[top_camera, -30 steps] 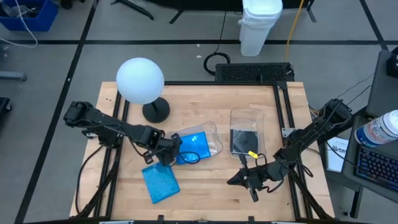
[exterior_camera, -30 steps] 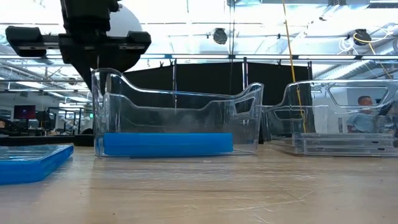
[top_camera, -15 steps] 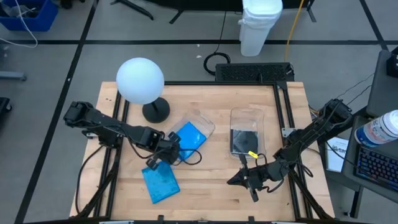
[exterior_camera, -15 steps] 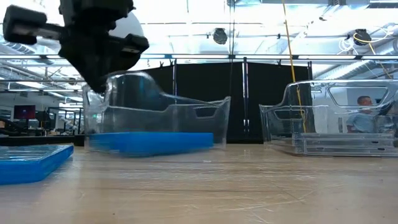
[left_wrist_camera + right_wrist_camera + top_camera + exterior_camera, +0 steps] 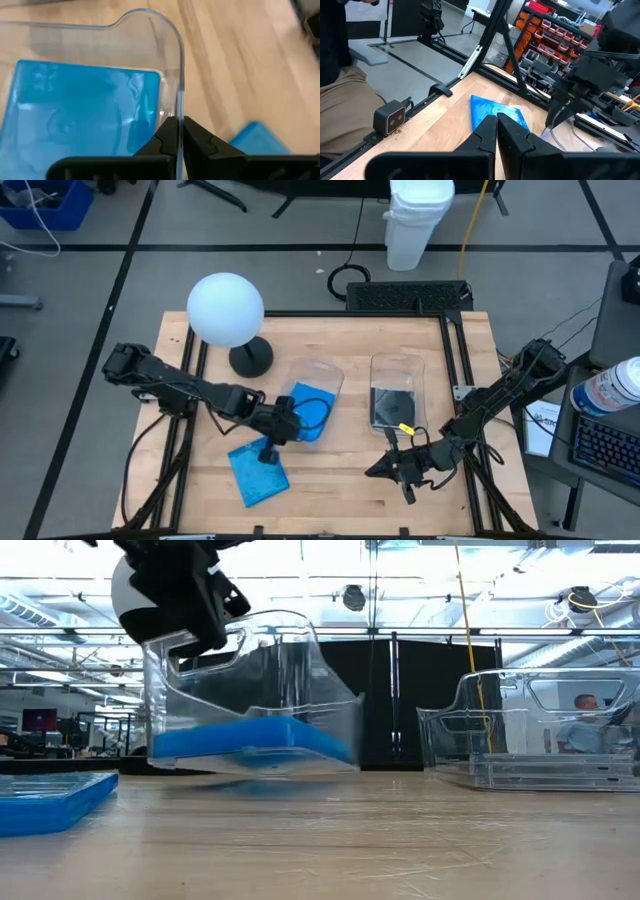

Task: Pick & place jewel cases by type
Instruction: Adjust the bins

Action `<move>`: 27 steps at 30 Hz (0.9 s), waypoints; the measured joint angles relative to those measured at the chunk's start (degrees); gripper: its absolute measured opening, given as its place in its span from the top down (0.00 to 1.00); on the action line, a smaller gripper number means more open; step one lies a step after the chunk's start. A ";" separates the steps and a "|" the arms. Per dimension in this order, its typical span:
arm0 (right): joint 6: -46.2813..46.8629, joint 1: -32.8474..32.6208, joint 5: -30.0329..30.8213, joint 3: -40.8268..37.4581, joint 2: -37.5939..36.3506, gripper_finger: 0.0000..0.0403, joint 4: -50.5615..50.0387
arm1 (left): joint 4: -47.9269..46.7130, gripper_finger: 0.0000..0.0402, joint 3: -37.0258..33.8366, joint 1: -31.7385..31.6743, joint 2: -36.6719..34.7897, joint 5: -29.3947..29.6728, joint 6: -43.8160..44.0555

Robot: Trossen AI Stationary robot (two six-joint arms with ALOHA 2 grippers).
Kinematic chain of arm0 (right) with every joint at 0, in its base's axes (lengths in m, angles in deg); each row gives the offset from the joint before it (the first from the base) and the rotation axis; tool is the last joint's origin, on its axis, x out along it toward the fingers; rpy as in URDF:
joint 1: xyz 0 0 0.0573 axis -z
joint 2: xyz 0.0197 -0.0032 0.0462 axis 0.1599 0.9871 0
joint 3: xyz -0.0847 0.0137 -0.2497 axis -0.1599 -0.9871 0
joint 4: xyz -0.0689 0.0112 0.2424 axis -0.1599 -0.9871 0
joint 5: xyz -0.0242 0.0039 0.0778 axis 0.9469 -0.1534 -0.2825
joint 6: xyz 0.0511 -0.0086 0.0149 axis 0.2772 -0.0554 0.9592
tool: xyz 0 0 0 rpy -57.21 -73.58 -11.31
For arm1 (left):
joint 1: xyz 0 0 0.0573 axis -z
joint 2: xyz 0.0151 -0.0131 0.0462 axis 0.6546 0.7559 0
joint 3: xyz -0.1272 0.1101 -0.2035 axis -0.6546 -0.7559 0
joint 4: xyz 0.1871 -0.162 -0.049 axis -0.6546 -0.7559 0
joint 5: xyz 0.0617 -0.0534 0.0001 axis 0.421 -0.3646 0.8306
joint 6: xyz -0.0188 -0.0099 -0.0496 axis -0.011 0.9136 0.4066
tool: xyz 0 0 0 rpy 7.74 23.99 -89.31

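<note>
High view first: the sorting looks about half done, as I judge it. One blue jewel case (image 5: 306,414) lies flat inside the left clear bin (image 5: 318,370), a dark jewel case (image 5: 391,405) sits in the right clear bin (image 5: 398,364), and a second blue case (image 5: 255,475) is out on the bare table (image 5: 330,490), near the front edge and just beside the left arm's wrist. That loose one is what remains to be put away, presumably in with the other blue case.

The left tool (image 5: 176,131) has its fingers pinched together on the thin wall of the left bin, right at the rim, and the low view shows that bin tipped up off the wood at an angle with the blue case inside it. So the bin itself is being handled at the moment, not a case. The right tool (image 5: 496,125) is closed on nothing and waits high over the front right of the table.

The table is pale wooden butcher-block in a dark metal frame. A white globe lamp (image 5: 226,310) stands at its back left corner. Beyond it is an open workshop with bright ceiling lights, racks of orange parts drawers, a white container on the floor, and a seated person off to one side.
</note>
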 joint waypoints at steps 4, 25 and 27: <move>-0.39 0.00 0.00 0.00 0.00 0.98 0.17 | 3.53 0.98 0.00 0.73 1.72 0.64 6.50; -1.18 0.00 -0.18 0.07 -0.02 0.98 0.59 | 12.53 0.97 7.03 -0.20 12.42 4.33 16.03; -0.91 0.00 -0.20 0.07 -0.02 0.98 0.60 | 12.87 0.95 7.02 -0.68 12.83 4.00 18.11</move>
